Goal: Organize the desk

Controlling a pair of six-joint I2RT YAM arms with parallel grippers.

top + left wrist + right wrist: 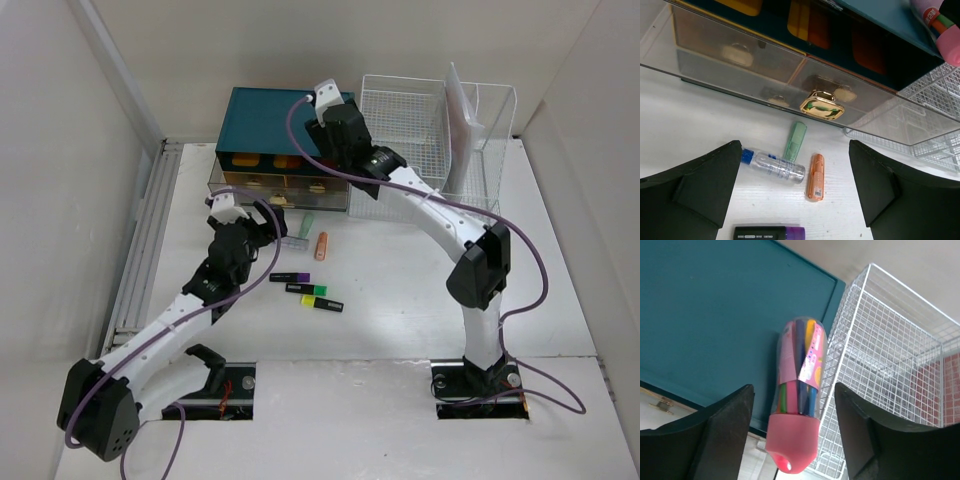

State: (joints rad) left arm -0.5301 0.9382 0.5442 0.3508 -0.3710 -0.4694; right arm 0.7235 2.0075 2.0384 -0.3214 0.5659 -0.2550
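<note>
Right wrist view: shows the right gripper [792, 390] spread wide either side of a clear pen tube [799, 365] with a pink cap, gripping nothing, with a gap on both flanks. Finds that tube lying on top of the teal cabinet [715, 315], hard by its right edge and the wire basket [890, 355], cap poking past the near edge. Shows, at the other wrist, the left gripper [794, 144] likewise wide open and empty, hanging over the desk [400, 300] just near of the open clear drawer [740, 65]. Finds a blue-capped tube [774, 165], a green pen [795, 141], an orange pen [815, 176] and three highlighters [307, 289] loose on that white desk, spread near the left gripper, rail at the left.

Could go wrong easily: knock the round tube with one finger on closing and send it rolling off the cabinet, or down beside the basket. Could also clip the drawer front with the left fingers when reaching low.
</note>
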